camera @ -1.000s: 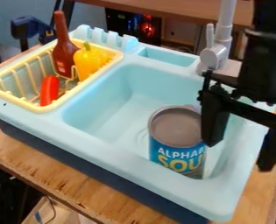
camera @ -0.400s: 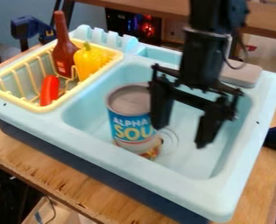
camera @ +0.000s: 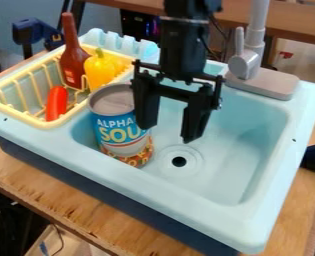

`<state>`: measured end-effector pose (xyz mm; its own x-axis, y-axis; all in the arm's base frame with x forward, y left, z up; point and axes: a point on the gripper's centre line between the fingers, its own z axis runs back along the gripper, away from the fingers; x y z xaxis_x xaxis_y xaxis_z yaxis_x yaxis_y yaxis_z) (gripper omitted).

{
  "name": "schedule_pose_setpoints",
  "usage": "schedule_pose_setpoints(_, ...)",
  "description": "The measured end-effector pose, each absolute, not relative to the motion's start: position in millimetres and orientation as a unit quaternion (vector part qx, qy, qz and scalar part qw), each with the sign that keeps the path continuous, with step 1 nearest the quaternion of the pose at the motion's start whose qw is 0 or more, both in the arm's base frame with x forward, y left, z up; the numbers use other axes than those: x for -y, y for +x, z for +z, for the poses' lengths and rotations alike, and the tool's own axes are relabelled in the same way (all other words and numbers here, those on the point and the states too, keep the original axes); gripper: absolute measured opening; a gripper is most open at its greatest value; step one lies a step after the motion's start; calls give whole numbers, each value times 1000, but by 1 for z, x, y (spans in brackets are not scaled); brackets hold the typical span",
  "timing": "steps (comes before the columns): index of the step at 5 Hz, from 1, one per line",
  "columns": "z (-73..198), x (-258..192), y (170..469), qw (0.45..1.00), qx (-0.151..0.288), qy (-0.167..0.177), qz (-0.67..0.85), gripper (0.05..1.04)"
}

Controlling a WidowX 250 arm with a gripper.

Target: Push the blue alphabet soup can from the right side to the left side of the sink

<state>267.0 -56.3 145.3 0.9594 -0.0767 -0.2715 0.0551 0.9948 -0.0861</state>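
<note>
Zero grip in the claw (camera: 168,133): hung with fingers spread over the basin (camera: 243,150), closed on nothing. Overlapped the soup can (camera: 119,131) with the rack-side finger (camera: 145,102), probably touching; couldn't confirm contact. Had the other finger (camera: 198,112) well apart from the can. Found the can lid-up at the rack end of the basin, near the front wall, just beside the drain (camera: 179,161).

Risked tipping the can above all, from a high side push with the base catching on the floor or wall. Risked jamming too, from excess travel toward the rack-end wall. Could have skidded off the smooth curved side and spun the can, from off-centre contact. Likely to have missed on closing there, for lack of a straddle.

Ran tight rack-side: basin wall, then the yellow rack (camera: 26,118) with brown bottle (camera: 71,65), yellow pepper (camera: 101,70) and red toy (camera: 56,102). Could have snagged rack or bottle on a low swing. Needed lift over the front rim (camera: 153,187). Had to mind the faucet (camera: 256,42) and its base (camera: 266,84) behind. Got most room past the drain, toward the end opposite the rack.
</note>
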Motion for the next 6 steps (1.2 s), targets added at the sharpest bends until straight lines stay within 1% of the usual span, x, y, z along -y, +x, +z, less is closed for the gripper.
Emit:
schedule_pose_setpoints(1,147,56,264,989,-136,-45,-38,1000)
schedule_pose_setpoints(2,155,59,261,991,-117,-56,-41,1000)
schedule_pose_setpoints(4,160,65,256,990,-111,-76,-45,1000)
schedule_pose_setpoints(5,174,71,247,991,-106,-62,-44,1000)
schedule_pose_setpoints(6,203,73,249,994,-79,-54,-44,1000)
